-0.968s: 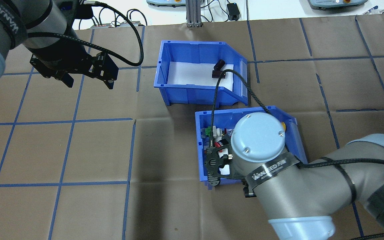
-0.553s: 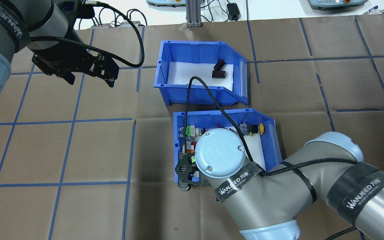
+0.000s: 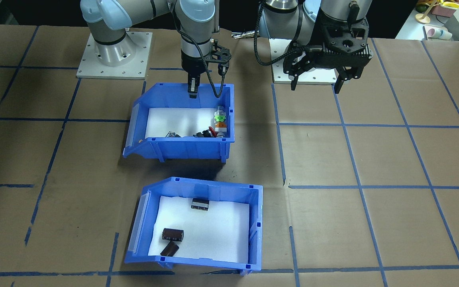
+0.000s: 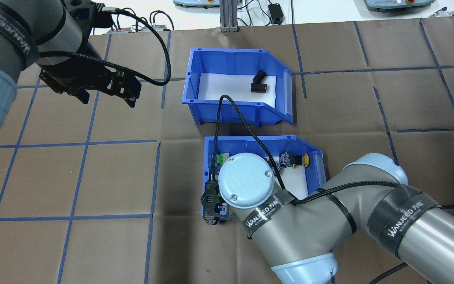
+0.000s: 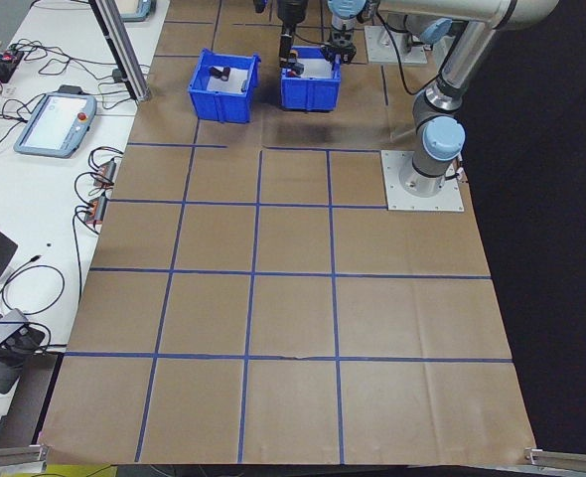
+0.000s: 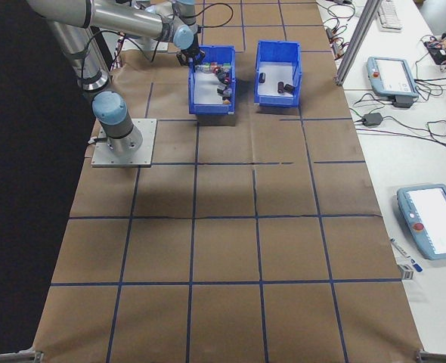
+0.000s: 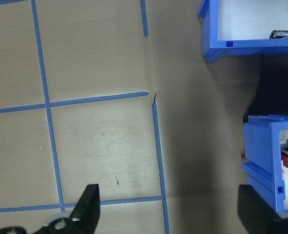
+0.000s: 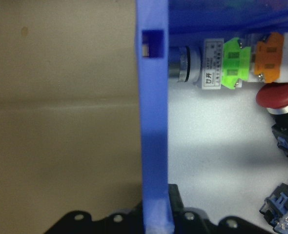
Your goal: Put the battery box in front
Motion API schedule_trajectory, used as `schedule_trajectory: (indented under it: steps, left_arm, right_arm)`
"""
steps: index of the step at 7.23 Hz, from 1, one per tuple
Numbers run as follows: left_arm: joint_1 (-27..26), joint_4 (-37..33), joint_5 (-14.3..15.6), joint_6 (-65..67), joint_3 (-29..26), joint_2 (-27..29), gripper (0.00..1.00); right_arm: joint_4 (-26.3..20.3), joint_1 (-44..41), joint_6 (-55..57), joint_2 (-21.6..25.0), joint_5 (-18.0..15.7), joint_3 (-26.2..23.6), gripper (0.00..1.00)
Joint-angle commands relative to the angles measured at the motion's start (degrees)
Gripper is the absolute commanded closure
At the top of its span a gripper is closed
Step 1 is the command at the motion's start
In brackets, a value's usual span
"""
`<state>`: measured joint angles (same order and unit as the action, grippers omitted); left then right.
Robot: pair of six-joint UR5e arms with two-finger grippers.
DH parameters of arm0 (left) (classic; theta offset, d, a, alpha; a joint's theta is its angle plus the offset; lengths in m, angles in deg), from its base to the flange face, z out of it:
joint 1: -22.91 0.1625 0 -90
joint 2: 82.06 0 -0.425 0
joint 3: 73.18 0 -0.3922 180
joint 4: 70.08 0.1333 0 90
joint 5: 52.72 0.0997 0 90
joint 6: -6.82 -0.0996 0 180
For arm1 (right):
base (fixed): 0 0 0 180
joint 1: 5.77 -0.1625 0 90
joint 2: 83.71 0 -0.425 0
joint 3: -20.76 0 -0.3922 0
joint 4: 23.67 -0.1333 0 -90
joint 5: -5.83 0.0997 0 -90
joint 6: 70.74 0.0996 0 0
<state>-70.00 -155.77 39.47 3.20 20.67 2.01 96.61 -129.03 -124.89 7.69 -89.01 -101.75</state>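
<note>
The battery box point(image 4: 195, 79) is a blue bin with white foam and dark brown cylinders point(image 4: 258, 87); it stands at the far side of the table, and the front-facing view shows this battery box point(image 3: 255, 227) nearest the camera. Closer to the robot stands a second blue bin of button switches point(image 3: 185, 149). My right gripper point(image 3: 192, 88) is shut on its back wall. In the right wrist view that wall point(image 8: 154, 146) runs between the jaws. My left gripper point(image 4: 105, 96) hangs open over bare table, well left of both bins, holding nothing.
Brown paper with a blue tape grid point(image 4: 93, 142) covers the table. Pendants and cables point(image 4: 276, 12) lie beyond the far edge. The right arm's black cable point(image 4: 227, 102) arcs over the battery box's near wall. The two arm bases point(image 3: 114, 56) stand behind the switch bin.
The right arm has dragged the switch bin leftward and turned it square under the battery box. The left gripper has shifted slightly and stays open.
</note>
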Motion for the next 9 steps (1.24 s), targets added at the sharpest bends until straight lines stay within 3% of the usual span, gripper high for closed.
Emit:
schedule_trajectory:
  steps: [1,2,4,5,7,9]
  left_arm:
    - [0.02,1.4,0.02,0.36,0.1,-0.04,0.0]
    - [0.02,1.58,0.1,0.19,0.28,-0.04,0.0]
    - [0.02,1.58,0.1,0.36,0.28,-0.13,0.0]
    - [0.02,1.58,0.02,0.45,0.28,-0.13,0.0]
    - [0.02,1.32,0.1,0.88,0.37,-0.57,0.0]
    - [0.02,1.49,0.28,3.79,0.89,-1.01,0.0]
  right_arm:
    - [-0.49,0.21,0.09,0.88,-0.51,1.03,0.0]
    - [-2.14,0.39,0.01,1.85,-0.6,3.3,0.0]
    - [-15.27,2.93,-0.26,3.78,-0.52,11.28,0.0]
    - [-18.39,7.03,-0.34,3.79,-0.43,16.28,0.0]
    - [-20.08,18.35,1.31,3.79,2.19,21.5,0.0]
    - [-20.96,26.63,22.98,3.88,2.91,24.49,0.0]
